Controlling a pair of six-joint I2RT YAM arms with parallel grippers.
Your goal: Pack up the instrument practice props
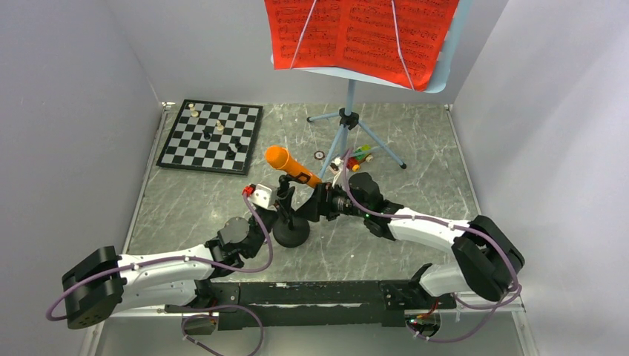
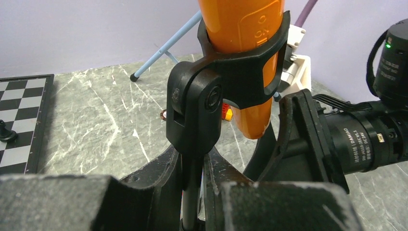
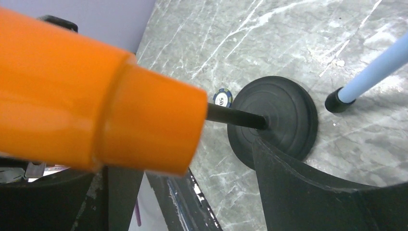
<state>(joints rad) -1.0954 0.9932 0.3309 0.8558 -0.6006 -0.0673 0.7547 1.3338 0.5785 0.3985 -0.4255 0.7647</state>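
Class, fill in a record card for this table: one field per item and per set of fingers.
microphone: orange, tilted, clipped in black microphone stand
left fingers: shut on microphone stand's post
right fingers: open, flanking microphone's lower end
sheet music: red, on light-blue music stand
chessboard: far left, pieces on it
toy car: beside tripod legs

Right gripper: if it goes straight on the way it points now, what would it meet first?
Probably the orange microphone, whose lower end sits just ahead of the right gripper; depth is unclear.
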